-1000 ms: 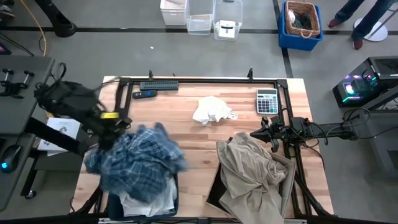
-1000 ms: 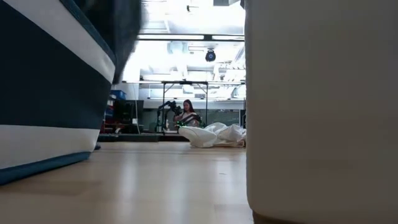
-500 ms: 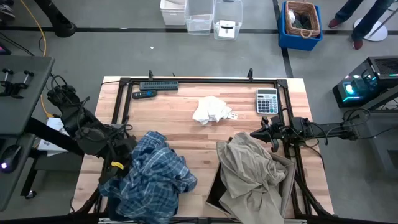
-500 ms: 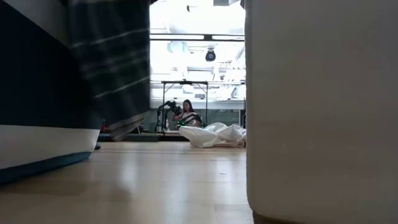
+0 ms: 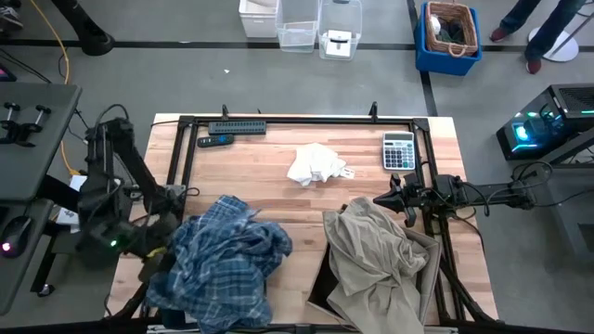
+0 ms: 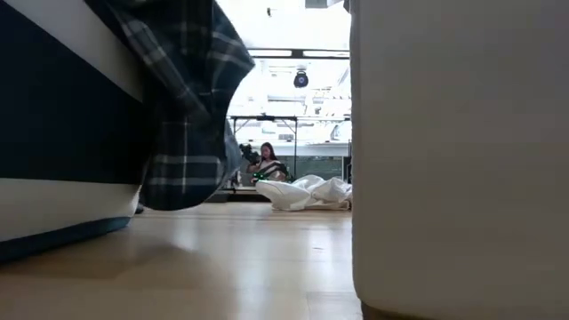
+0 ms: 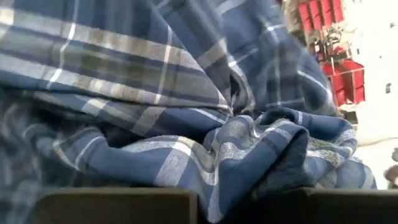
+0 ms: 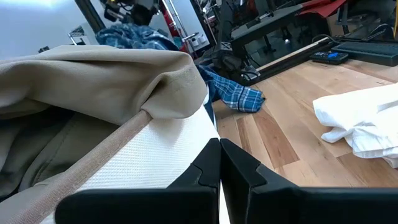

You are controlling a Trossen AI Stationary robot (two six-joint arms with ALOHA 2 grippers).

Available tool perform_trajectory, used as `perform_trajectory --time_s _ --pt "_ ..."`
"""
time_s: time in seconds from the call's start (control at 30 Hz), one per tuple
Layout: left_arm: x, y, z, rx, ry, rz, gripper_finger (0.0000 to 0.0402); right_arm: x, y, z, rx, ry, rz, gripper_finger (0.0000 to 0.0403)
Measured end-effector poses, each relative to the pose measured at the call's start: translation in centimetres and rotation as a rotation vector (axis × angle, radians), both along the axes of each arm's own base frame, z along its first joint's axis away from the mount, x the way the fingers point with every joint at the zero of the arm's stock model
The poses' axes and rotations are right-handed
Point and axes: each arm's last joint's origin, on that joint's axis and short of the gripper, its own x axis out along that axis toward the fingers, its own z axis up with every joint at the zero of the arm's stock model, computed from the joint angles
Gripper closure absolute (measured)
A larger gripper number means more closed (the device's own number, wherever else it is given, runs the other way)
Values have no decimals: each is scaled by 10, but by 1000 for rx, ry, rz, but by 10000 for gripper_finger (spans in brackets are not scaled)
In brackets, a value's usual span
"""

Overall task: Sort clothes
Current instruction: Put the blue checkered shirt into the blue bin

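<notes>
The blue-and-white plaid shirt (image 5: 225, 264) lies heaped over the dark blue bin (image 6: 53, 133) at the table's near left. One flap (image 6: 187, 133) hangs down the bin's outer side. My left gripper (image 5: 151, 263) is at the shirt's left edge, shut on it. The tan garment (image 5: 371, 250) is draped over the box (image 6: 444, 160) at the near right. My right gripper (image 5: 394, 199) is shut and empty just beyond the tan garment. A small white piece (image 5: 316, 164) lies crumpled on the table's middle. The white shirt and the dark grey garment are hidden. My left gripper holds a bunched fold of the plaid shirt (image 7: 227, 180) between its two fingers. The cloth fills most of the wrist view above the fingertips. The shirt rests slack on the bin, not lifted.
A calculator (image 5: 399, 150) lies at the far right. A black bar (image 5: 237, 127) and a small dark remote (image 5: 215, 141) lie at the far left. Bare wood stretches between the bin and the box (image 5: 297, 223). A person sits far behind the table (image 6: 267, 160).
My left gripper has gone toward the table's near edge and left, and down, with the plaid shirt. The shirt has dropped from above the table onto the bin and spread over it. One flap now hangs down the bin's side.
</notes>
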Motion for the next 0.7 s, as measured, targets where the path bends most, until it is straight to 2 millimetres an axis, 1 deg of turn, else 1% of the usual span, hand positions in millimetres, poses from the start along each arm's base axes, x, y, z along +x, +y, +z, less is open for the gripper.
perform_trajectory --time_s 0.07,0.13,0.23,0.3,0.43,0.5,0.6,0.7 --pt "-10 -2 -4 -49 87 -22 373 0 0 0 0 0 0 402" --pt "-19 -1 -11 -64 222 -50 373 0 0 0 0 0 0 402" --pt "-28 4 -26 17 436 -41 373 0 0 0 0 0 0 402" --pt "-30 5 -34 81 535 -26 373 0 0 0 0 0 0 402" --pt "-25 -4 -46 172 619 -45 373 0 0 0 0 0 0 402" --pt "-21 -11 -56 205 650 -59 373 0 0 0 0 0 0 402" --pt "-10 -20 -79 216 670 -48 373 0 0 0 0 0 0 402" --pt "6 -26 -104 204 655 -48 373 0 0 0 0 0 0 402"
